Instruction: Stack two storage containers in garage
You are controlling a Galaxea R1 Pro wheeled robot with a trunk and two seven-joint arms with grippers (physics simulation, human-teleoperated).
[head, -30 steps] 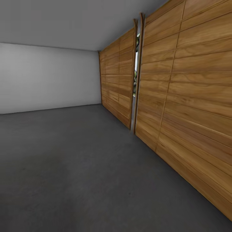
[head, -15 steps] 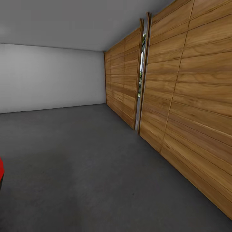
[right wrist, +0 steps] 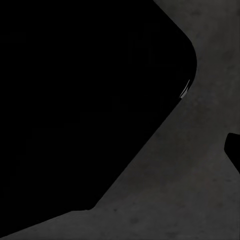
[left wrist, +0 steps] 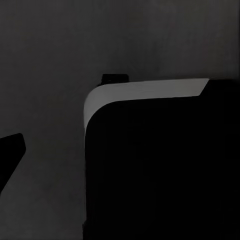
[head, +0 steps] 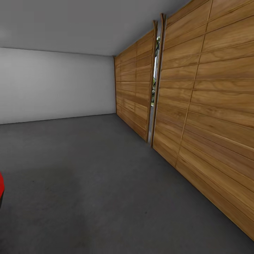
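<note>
I am in the garage, over its dark grey floor. At the head view's left edge a small red sliver pokes in low down; it may be a corner of a storage container, but too little shows to be sure. In the left wrist view one dark fingertip hangs over the floor beside a large black body with a pale rim. In the right wrist view a dark fingertip shows at the edge, beside a big black shape. Nothing shows between the fingers.
Wide wood-plank doors run along the right side, with a narrow open gap between two panels. A plain pale grey wall closes the far end. Open floor stretches ahead and to the left.
The camera swung left a second ago, shifting the doors to the right and bringing the red sliver into the left edge. Over the last half second nothing has moved.
</note>
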